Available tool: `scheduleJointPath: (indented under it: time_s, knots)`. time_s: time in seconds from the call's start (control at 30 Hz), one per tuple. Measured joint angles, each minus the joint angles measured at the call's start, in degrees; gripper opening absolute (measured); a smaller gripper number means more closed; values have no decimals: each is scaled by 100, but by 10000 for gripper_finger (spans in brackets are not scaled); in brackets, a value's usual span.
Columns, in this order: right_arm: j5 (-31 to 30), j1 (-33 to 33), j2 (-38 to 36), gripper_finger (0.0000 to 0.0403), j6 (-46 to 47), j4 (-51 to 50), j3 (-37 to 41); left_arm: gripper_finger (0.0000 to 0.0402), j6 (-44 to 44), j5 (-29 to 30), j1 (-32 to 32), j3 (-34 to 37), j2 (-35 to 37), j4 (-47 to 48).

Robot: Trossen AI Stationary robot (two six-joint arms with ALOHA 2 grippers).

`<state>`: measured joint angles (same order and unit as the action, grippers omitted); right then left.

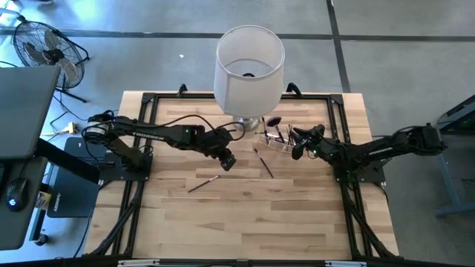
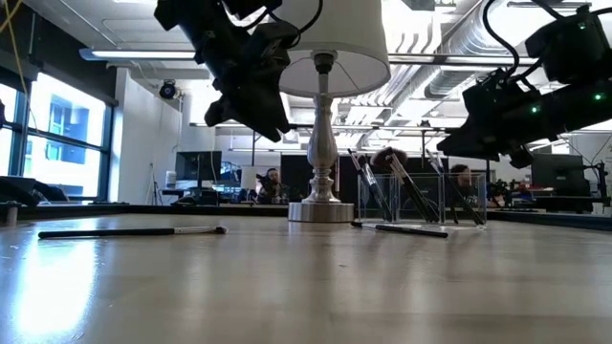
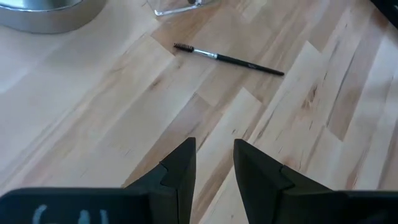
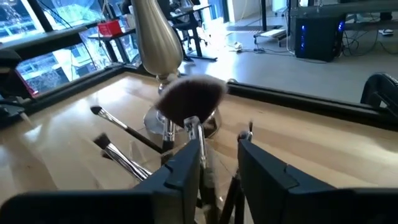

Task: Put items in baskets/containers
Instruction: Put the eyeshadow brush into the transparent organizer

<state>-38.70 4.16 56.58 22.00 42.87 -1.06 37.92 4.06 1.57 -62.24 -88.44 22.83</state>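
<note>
A clear holder (image 1: 276, 141) (image 2: 421, 196) stands on the table beside the lamp base, with several thin brushes leaning upright in it. Among them is the big brush with the fluffy black head (image 4: 189, 99) (image 1: 274, 121). Two thin brushes lie flat on the wood: a dark one with a spoolie head (image 1: 263, 162) (image 3: 227, 59) (image 2: 402, 228) just near the holder, and another (image 1: 202, 183) (image 2: 129, 230) farther left. My left gripper (image 1: 228, 162) (image 3: 214, 155) hovers open above the table between these two. My right gripper (image 1: 297, 148) (image 4: 221, 152) is open and empty, raised just right of the holder, pointing at the standing brushes.
A tall lamp with a white shade (image 1: 249, 67) and silver base (image 2: 320, 205) (image 3: 43, 12) stands right behind the holder. A black frame rail (image 4: 298, 102) runs along the table's far edge. Bare wood (image 1: 252, 215) fills the near half of the table.
</note>
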Motion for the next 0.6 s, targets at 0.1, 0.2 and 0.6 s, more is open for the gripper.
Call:
scheduleJointPath:
  time_s: [0.1,0.2,0.6]
  knots:
    - [28,0,0,106,-162,199,0,106,10,116,-7,0,0,0]
    - [182,-1,-11,106,-566,630,0,106,7,160,-7,0,0,0]
    - [373,-7,-188,107,-1221,1654,-54,106,0,140,-7,0,0,-55]
